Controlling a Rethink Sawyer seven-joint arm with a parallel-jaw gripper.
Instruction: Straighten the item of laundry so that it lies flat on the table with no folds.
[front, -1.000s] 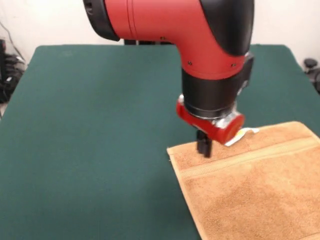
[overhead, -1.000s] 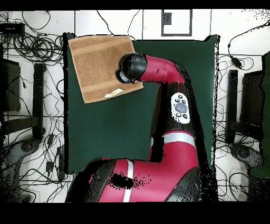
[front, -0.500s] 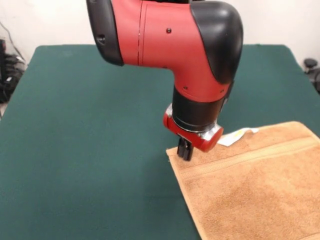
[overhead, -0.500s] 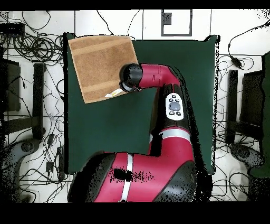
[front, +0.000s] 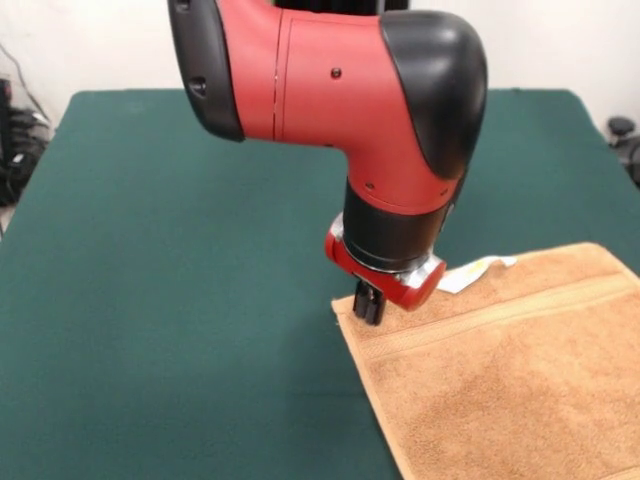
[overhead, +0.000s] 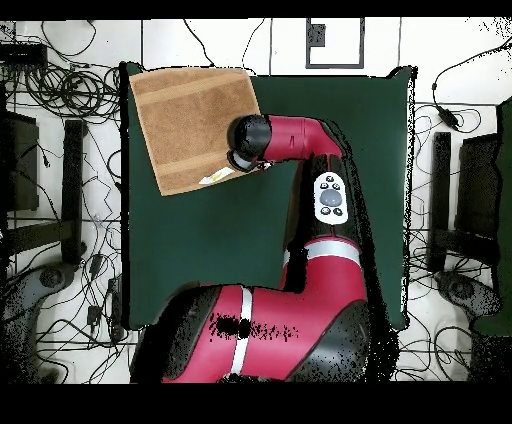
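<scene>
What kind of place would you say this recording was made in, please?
Most likely a robotics lab or test cell. A red and black robot arm works over a table covered in green cloth, and bundles of loose cables and stands lie on the floor around it. A tan towel is the only household thing.

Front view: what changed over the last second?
The gripper slid along the towel's far hem toward its corner beside the bare table, most of it in the first half second. The wrist turned as it went. The towel lies spread as before, its white label in the same place.
</scene>
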